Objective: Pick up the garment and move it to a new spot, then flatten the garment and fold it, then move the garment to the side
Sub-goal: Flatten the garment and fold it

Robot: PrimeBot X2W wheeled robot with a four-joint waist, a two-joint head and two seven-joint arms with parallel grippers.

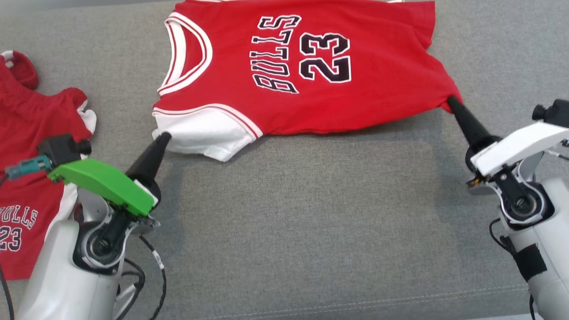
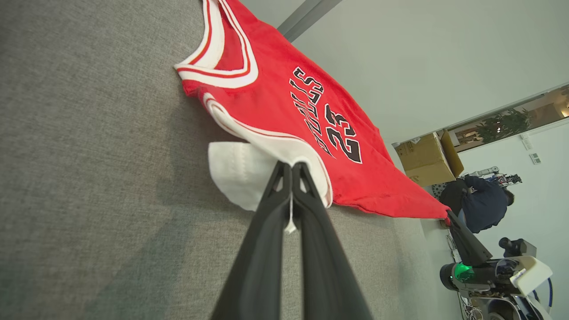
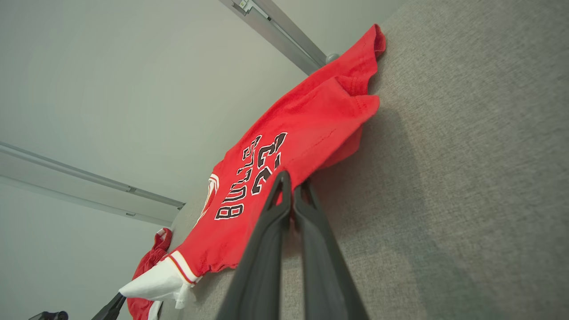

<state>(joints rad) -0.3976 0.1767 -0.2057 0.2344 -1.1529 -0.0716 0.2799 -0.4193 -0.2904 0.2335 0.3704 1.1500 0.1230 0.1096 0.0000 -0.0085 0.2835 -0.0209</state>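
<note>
Garment: the red jersey (image 1: 311,66) is lying front up on the grey fabric surface (image 1: 311,222), across the far middle of the head view. Its neck opening is pointing toward the robot's left and its hem toward the right, and its far edge is running out of the top of the picture.
Print: "BULLS" and "23" are showing in black with white outlines, turned sideways in the head view.
Left gripper: the left gripper (image 1: 163,137) is pinching the white sleeve (image 1: 209,133) at the jersey's near left corner. Its fingers are pressed together, with a sliver of white cloth showing between them in the left wrist view.
Right gripper: the right gripper (image 1: 452,101) is pinching the hem corner (image 1: 444,95) at the near right, fingers closed on red cloth and drawing it out to a point.
Near edge: it is stretching between the two grippers and casting a shadow. It may be hanging slightly off the surface, though that is hard to judge.
Other cloth: a second red garment (image 1: 26,133) is lying crumpled at the far left, beside the left arm.
Background: a person (image 2: 480,209) is bending near a cardboard box (image 2: 426,160) in the left wrist view.
</note>
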